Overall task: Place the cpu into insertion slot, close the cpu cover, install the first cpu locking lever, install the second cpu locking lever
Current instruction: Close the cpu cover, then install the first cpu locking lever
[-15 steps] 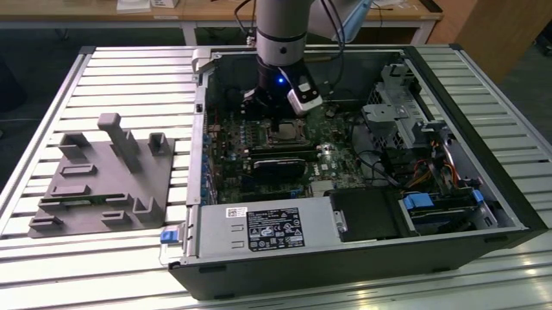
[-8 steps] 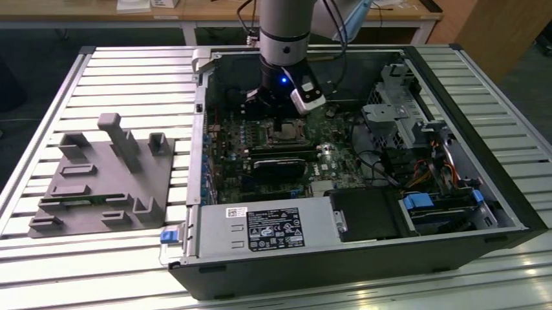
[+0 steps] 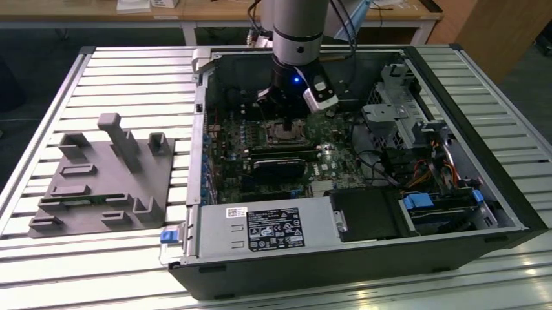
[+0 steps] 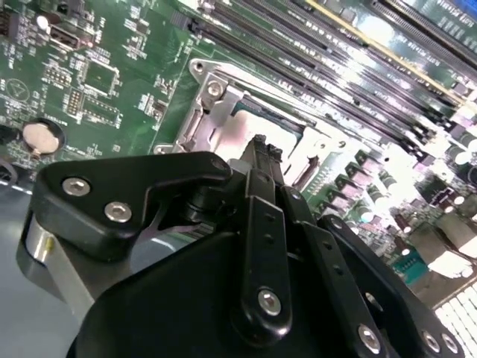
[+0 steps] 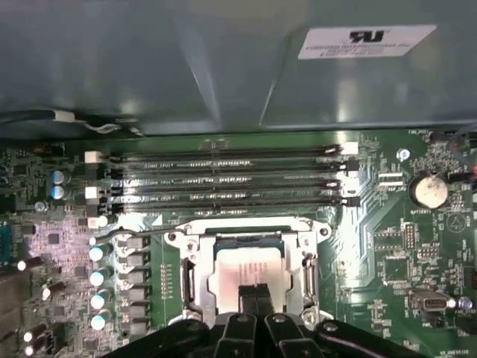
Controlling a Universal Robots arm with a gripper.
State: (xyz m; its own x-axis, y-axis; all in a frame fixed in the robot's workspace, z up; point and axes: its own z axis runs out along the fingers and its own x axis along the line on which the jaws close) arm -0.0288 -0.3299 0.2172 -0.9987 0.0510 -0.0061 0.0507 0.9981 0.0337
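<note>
1. The open computer case point(image 3: 362, 213) is lying on the slatted metal desk point(image 3: 129, 71). The end effector point(image 3: 285, 121) is reaching down into it over the green motherboard point(image 5: 387, 246).
2. Long black memory slots point(image 5: 223, 179) are running just past the socket, on its far side from the end effector. Round-topped capacitors point(image 5: 97, 280) are lining one side, and a coin battery point(image 5: 428, 190) is sitting farther off on the other.
3. A grey moulded fixture point(image 3: 103, 174) is sitting on the desk well apart from the end effector, towards the exterior view's left.
4. In the second wrist view the end effector's own black linkage point(image 4: 149, 194) is hiding the socket's near edge.
5. The end effector point(image 5: 255, 292) is showing its fingers closed together with nothing gripped between them. The tips are hanging directly over the chip. Can't tell whether they are touching it.
6. The cpu point(image 5: 250, 265) is sitting in the insertion slot point(image 5: 246, 240), right under the tips. It is flat and square, with a dull silver top that is glaring in the light.
7. The cpu cover point(image 5: 309, 272), a thin silver frame, is appearing to lie flat around the chip, which is showing through its window.
</note>
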